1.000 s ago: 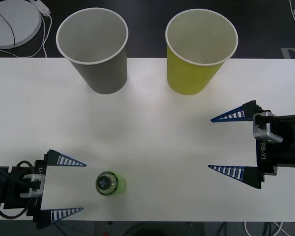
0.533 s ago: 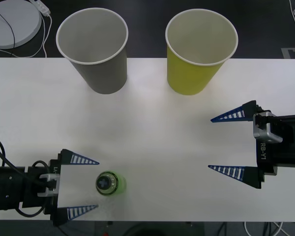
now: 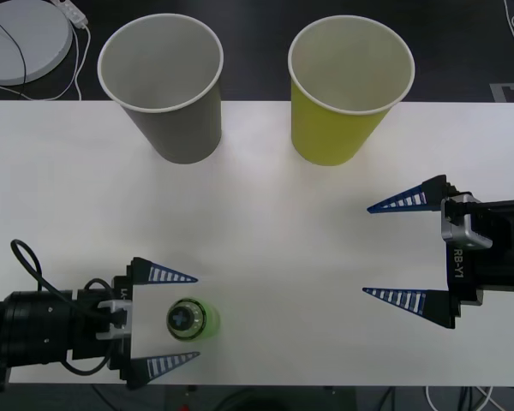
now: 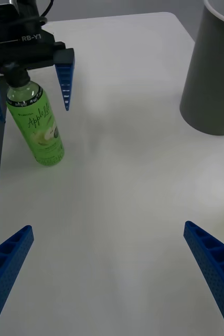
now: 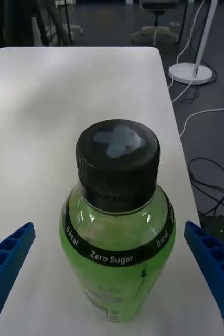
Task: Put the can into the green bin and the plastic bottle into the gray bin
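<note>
- Spread wide, jaws of the left gripper (image 3: 173,318), one blue ribbed finger on each side of the plastic bottle (image 3: 191,320), neither touching it.
- Upright on the white table (image 3: 265,223) near its front edge, toward the robot's left; dark cap with a pale cross on top, black band reading "Zero Sugar" below the cap in the left wrist view (image 5: 118,231).
- Between the left fingertips (image 4: 65,79) in the right wrist view too, label reading "Apple", standing straight (image 4: 37,126).
- Also open, jaws of the right gripper (image 3: 396,250), holding nothing, hovering over bare table on the robot's right side, well apart from the bottle.
- Pointing inward across the table, both blue right fingers (image 4: 211,262), toward the left gripper.
- At the far edge of the table, the gray bin (image 3: 167,86) on the left and the green bin (image 3: 347,90) on the right, both upright, near each other but apart, pale insides showing nothing in them.
- Beyond the table's far left corner, a round white base (image 3: 21,38) with a cable on the dark floor.
</note>
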